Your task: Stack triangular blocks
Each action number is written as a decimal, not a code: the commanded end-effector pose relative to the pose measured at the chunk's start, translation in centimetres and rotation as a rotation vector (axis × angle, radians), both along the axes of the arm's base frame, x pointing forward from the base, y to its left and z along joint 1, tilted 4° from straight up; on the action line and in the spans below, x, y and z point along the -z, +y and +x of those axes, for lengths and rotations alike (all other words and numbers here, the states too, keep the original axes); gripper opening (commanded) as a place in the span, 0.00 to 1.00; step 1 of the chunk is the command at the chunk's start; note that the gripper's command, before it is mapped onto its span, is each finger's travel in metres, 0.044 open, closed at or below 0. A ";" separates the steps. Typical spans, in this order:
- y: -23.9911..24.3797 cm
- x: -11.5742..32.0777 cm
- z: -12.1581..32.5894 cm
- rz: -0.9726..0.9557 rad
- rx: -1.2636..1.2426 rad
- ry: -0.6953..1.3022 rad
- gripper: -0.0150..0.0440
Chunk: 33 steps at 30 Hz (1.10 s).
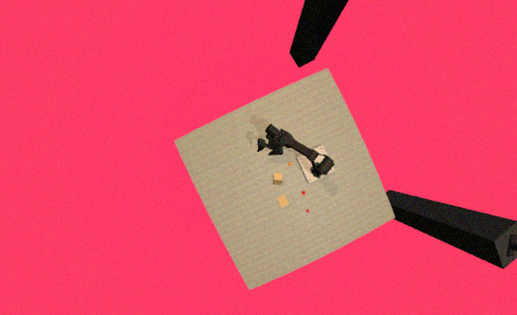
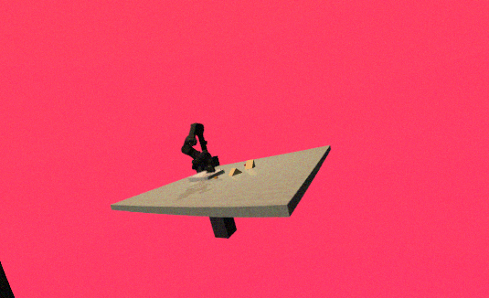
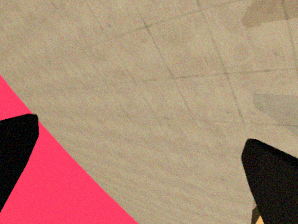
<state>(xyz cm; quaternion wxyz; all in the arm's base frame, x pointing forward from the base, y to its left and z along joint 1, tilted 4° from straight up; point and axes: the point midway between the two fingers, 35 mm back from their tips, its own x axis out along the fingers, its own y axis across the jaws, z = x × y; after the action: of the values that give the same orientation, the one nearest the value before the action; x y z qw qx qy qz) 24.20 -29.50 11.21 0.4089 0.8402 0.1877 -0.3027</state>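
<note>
One triangular block (image 1: 277, 179) (image 2: 235, 172) lies on the table (image 1: 230, 203) (image 2: 254, 198), with a light face and a dark face meeting at a ridge. The other triangular block (image 1: 283, 201) (image 2: 250, 164) rests a short way off, turned differently, apart from the first. A small part of a block (image 3: 259, 220) shows at the bottom right of the wrist view, beside a finger; which block it is I cannot tell. My gripper (image 1: 268, 149) (image 3: 144, 137) is wide open and empty, raised above the table, off to the side of both blocks.
A small orange piece (image 1: 290, 163) (image 2: 216, 177) lies between the nearer block and the pale base plate (image 1: 309, 175). Two small red pieces, one larger (image 1: 303, 192) and one smaller (image 1: 307, 211), lie beside the blocks. The table's edge crosses the lower left of the wrist view.
</note>
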 end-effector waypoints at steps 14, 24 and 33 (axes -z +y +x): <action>14.1 1.7 -2.9 0.441 -0.302 0.318 1.00; 15.5 4.0 -1.4 0.438 -0.299 0.322 1.00; 19.9 8.7 1.4 0.445 -0.303 0.315 1.00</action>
<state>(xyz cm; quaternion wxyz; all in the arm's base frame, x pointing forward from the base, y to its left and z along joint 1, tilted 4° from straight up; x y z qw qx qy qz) 24.92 -11.35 4.02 0.2278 0.8121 0.4323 -0.3187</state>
